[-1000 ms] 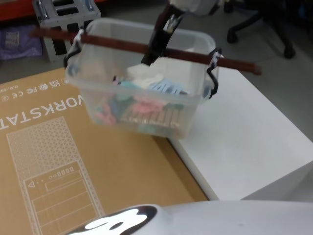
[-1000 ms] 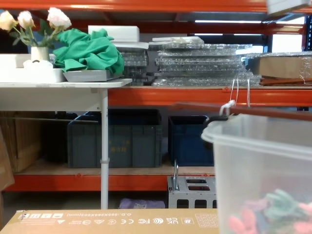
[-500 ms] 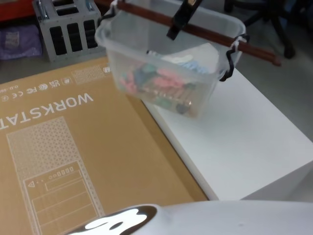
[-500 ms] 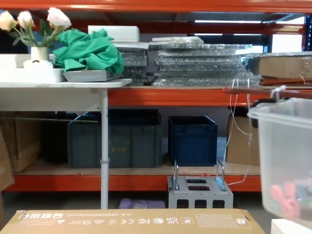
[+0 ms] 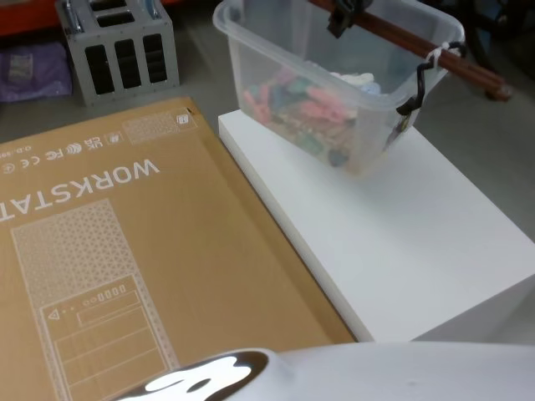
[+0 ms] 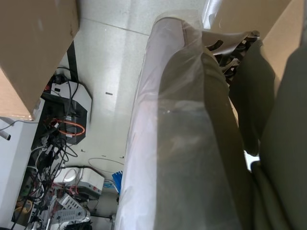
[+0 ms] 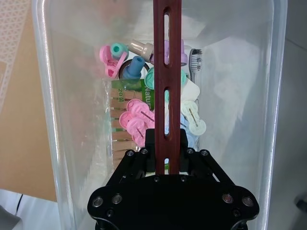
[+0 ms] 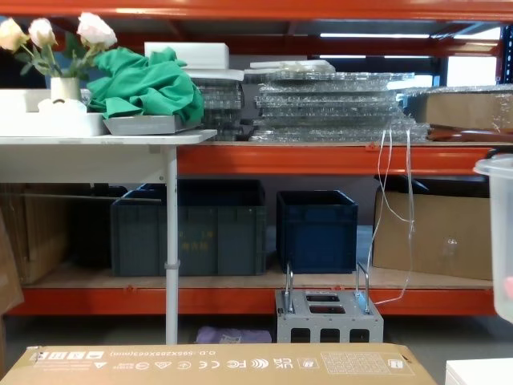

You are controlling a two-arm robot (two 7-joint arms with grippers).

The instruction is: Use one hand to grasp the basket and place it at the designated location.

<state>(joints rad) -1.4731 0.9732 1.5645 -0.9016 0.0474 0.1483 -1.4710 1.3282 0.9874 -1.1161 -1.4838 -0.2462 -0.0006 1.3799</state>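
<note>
While aloft, one basket (image 5: 334, 92)

The white platform (image 5: 418, 251) lies bare before the basket (image 5: 266, 60); the cardboard box (image 5: 125, 251) borders its left side.

I have the right gripper (image 7: 168, 140) reaching out far on the right. Its fingers (image 7: 150, 139) are clamped on the handle (image 7: 168, 57) from above.

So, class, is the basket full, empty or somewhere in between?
Partly full: a low heap of small pastel items lies on the floor of the basket, far below its rim.
</note>
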